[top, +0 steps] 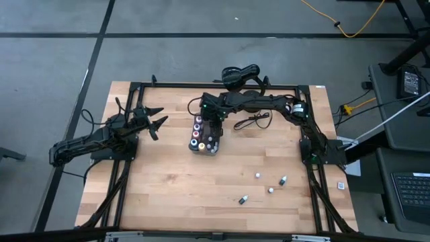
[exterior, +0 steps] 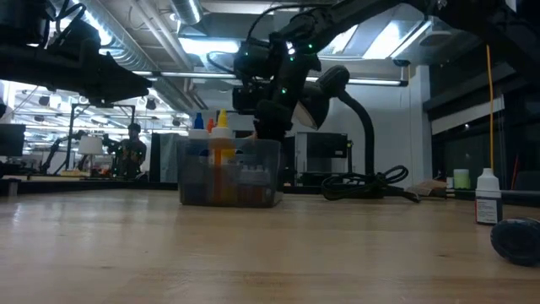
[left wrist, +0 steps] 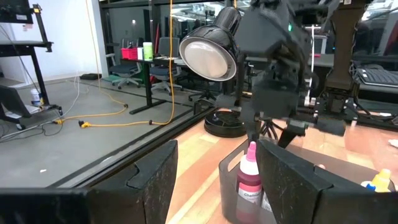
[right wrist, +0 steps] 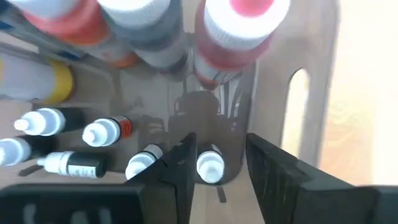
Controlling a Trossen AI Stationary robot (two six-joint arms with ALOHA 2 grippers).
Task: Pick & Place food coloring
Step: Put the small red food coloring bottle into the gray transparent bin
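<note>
The grey tray stands mid-table with several small food coloring bottles upright in it; their coloured tips show over its wall in the low view. My right gripper hangs over the tray's far right end, pointing steeply down. In the right wrist view its fingers stand open on either side of a white-capped bottle standing in the tray's corner, with a gap to one finger. My left gripper waits open, level, left of the tray.
Several loose bottles lie or stand on the near right of the table; one white bottle shows at the low view's right. A black lamp stand with its cable sits at the far edge behind the tray.
</note>
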